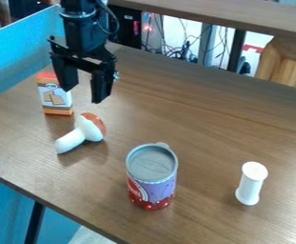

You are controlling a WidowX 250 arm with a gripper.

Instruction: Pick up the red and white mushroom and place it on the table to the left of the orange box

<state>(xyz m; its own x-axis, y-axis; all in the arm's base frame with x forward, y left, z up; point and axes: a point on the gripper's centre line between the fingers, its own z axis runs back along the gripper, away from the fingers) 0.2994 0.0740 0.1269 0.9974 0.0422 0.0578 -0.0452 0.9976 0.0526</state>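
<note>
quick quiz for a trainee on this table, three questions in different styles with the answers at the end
1. Put these in order from left to right in the view: the white cylinder, the purple and red can, the toy mushroom.
2. Which of those lies on its side: a) the can, b) the toy mushroom, c) the white cylinder?
3. True or false: the black gripper has its two fingers apart and holds nothing.

Key:
1. Toy mushroom, can, white cylinder
2. b
3. True
</note>
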